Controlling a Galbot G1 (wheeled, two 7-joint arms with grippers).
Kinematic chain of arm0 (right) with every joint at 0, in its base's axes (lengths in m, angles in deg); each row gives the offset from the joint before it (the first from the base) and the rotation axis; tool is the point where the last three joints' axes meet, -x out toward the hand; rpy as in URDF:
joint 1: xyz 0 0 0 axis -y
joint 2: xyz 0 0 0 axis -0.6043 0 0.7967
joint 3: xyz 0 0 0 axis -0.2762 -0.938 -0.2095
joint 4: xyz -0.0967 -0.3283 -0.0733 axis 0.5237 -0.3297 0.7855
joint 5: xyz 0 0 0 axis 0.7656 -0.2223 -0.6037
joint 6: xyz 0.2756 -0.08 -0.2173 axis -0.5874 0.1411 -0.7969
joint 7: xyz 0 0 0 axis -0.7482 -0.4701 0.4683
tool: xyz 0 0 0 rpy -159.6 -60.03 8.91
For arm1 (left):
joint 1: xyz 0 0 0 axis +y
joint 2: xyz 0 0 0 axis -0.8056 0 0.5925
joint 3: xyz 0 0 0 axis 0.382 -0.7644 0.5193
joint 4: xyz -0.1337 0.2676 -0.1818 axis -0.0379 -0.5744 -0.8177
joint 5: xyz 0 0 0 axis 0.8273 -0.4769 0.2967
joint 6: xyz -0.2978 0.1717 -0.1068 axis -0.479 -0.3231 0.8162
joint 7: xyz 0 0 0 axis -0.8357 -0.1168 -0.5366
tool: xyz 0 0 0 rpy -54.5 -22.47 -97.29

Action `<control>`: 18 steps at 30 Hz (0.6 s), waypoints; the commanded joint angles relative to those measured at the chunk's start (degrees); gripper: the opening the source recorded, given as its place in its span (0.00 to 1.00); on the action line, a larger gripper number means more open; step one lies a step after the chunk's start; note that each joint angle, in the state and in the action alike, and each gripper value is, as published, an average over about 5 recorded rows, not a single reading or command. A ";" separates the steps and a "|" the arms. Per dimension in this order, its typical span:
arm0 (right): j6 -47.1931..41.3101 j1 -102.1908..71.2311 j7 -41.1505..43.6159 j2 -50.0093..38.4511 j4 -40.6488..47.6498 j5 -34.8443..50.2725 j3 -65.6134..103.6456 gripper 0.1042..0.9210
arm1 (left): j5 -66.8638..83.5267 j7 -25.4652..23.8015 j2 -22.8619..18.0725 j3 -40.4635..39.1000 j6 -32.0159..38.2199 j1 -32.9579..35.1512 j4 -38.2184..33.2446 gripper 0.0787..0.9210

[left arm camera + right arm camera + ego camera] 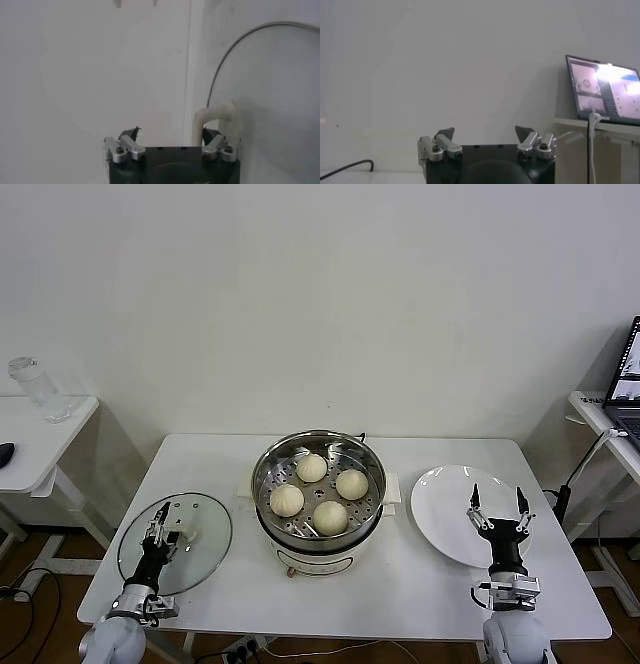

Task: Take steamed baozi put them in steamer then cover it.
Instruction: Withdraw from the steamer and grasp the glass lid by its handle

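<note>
The steamer [266, 469] stands at the table's middle with no cover on it. Four baozi lie on its perforated tray: one at the back [312, 468], one at the right [351, 483], one at the left [287, 500] and one at the front [330, 516]. The clear glass lid [205, 549] lies flat on the table to the left. My left gripper [161, 522] is open just above the lid, at its white handle [185, 531]. In the left wrist view the handle's bar sits against one fingertip [208, 135], inside the open left gripper [170, 134]. My right gripper [498, 506] is open and empty.
A bare white plate [445, 509] lies right of the steamer, under my right gripper [485, 133]. A side table with a glass jar [34, 389] stands at the far left. Another table with a laptop [603, 90] stands at the far right.
</note>
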 commanded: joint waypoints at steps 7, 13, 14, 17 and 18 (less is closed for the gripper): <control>-0.03 1.01 0.08 -0.34 0.08 -0.02 0.33 0.88 | 0.79 -1.35 -0.14 0.19 0.81 -0.57 1.80 0.46; -0.02 1.37 0.14 -0.42 -0.06 -0.21 0.19 0.88 | 1.97 -1.32 -0.18 0.38 1.46 -0.56 2.03 0.26; 0.01 1.37 0.19 -0.33 -0.01 -0.30 0.12 0.88 | 2.32 -1.21 -0.22 0.47 1.63 -0.55 1.96 0.23; 0.11 1.46 0.31 -0.05 0.25 -0.48 -0.05 0.88 | 3.60 -0.82 -0.21 0.87 2.27 -0.46 1.41 0.15; 0.13 1.50 0.33 -0.02 0.32 -0.48 -0.13 0.88 | 4.22 -0.64 -0.12 1.01 2.49 -0.36 0.93 0.15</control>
